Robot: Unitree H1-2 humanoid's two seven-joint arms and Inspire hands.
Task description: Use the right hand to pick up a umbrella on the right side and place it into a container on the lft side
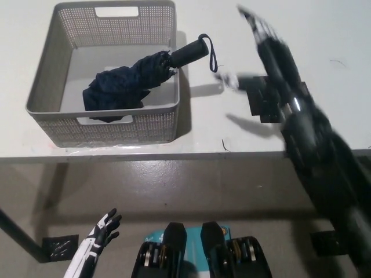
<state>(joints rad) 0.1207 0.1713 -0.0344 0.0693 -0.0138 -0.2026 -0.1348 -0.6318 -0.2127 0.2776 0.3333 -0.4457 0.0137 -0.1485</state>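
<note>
Navy fabric partly fills the grey mesh basket [40, 87] on the left of the white table [174, 133]: we see the folded umbrella [124, 84] lying slantwise inside, its canopy on the basket floor, its black handle [190, 53] propped on the right wall and jutting out past the rim, the wrist strap [213, 55] dangling over the tabletop; our black right hand [269, 43] hangs above the table to the right of the basket, well apart from the umbrella, blurred, its fingers spread and holding nothing; beneath the arm a black patch [261, 98] lies flat on the table; our white left hand [98, 234] rests low at the lower left, below the table edge, fingers apart and empty, above a small dark mat [58, 248] on the floor
</note>
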